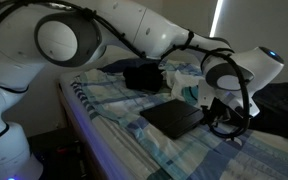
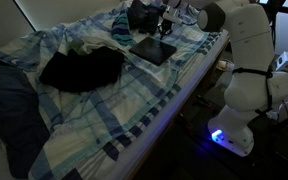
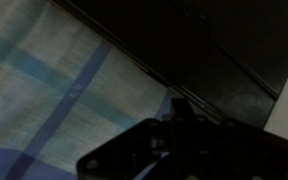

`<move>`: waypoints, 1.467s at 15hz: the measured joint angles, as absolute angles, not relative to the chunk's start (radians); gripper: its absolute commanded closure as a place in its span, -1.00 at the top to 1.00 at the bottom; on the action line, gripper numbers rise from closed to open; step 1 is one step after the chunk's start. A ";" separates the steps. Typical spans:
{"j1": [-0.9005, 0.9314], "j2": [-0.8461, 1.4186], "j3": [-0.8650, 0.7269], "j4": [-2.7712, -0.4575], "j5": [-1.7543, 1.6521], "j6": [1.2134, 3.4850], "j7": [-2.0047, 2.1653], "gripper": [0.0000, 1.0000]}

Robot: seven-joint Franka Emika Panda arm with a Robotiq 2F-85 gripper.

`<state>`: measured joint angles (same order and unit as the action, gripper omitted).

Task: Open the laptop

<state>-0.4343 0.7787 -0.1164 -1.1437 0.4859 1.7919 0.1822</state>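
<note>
The laptop [image 1: 173,119] is a thin dark slab lying flat and closed on the plaid bed sheet; it also shows in an exterior view [image 2: 154,50]. My gripper [image 1: 225,117] hangs low at the laptop's edge, on the side away from the robot's base, and shows in an exterior view [image 2: 168,27] too. In the wrist view the laptop [image 3: 209,50] fills the upper right, its edge running diagonally over the sheet. My gripper's dark fingers [image 3: 177,118] sit right at that edge. They are shut.
A lumpy black bag [image 1: 144,75] lies behind the laptop. A black cloth [image 2: 82,68] lies mid-bed and a large dark rumpled fabric [image 2: 9,100] beyond it. The blue-and-white plaid sheet [image 3: 54,90] covers the bed. The bed edge [image 2: 174,105] runs beside the robot's base.
</note>
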 measured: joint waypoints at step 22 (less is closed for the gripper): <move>-0.358 0.759 -0.130 -1.164 0.396 1.823 0.210 -1.00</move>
